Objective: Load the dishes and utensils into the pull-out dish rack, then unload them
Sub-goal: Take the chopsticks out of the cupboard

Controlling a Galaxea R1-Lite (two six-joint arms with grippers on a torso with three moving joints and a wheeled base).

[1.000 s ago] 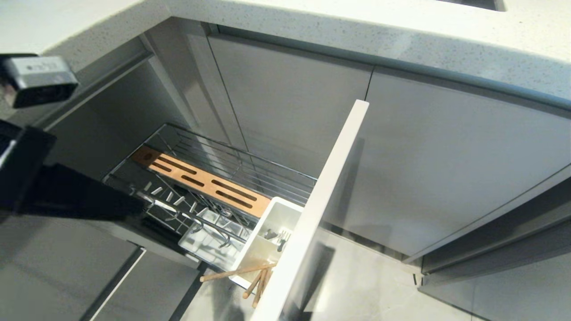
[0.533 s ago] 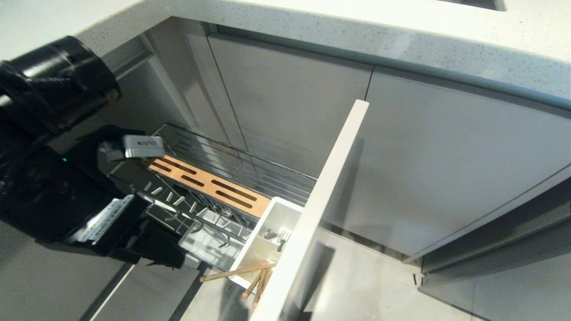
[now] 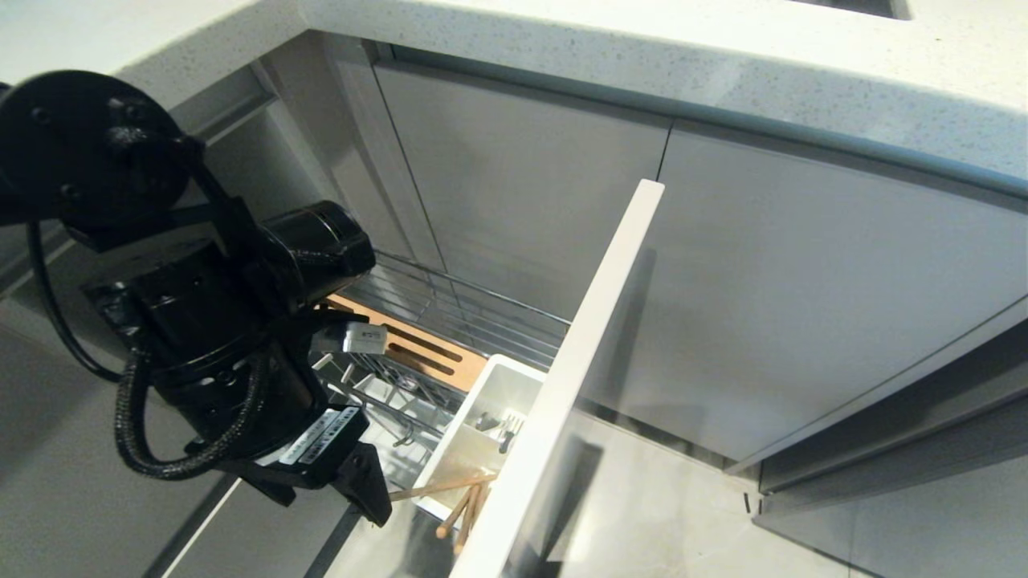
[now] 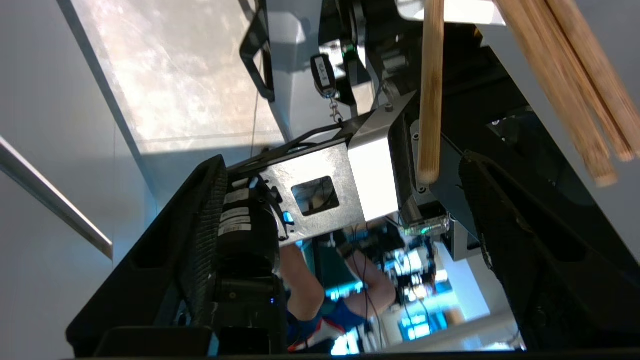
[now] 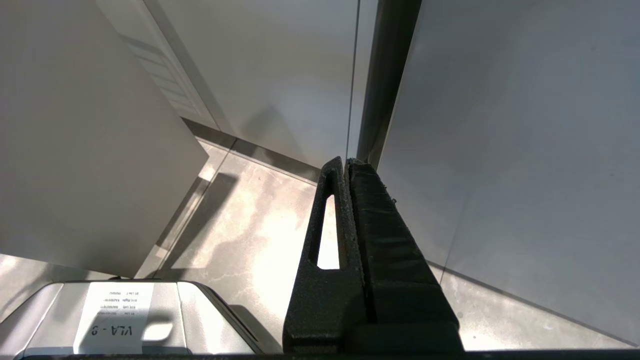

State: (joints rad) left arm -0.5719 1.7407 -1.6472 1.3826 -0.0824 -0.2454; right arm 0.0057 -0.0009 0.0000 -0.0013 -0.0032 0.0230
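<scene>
In the head view, the pull-out dish rack (image 3: 450, 321) stood drawn out of the cabinet, its tall pale front panel (image 3: 562, 385) edge-on. The wooden strip (image 3: 418, 353) ran along the wire basket, and the white cutlery caddy (image 3: 490, 417) sat just behind the front panel. Chopsticks (image 3: 450, 498) leaned out of the caddy's near corner, their ends past its rim, and grey metal cutlery lay deeper in the caddy. The left arm covered the rack's far left end, with the left gripper (image 3: 353, 482) low, just beside the chopsticks.

In the left wrist view, the left gripper (image 4: 345, 260) had its black fingers (image 4: 200, 240) spread wide and held nothing. One chopstick end (image 4: 430, 100) hung between them, touching neither; three more (image 4: 575, 90) angled off past the other finger.

In the right wrist view, the right gripper (image 5: 347, 170) pointed at a cabinet door seam above the pale floor (image 5: 250, 240), its jaws pressed together and empty, well apart from the rack.
</scene>
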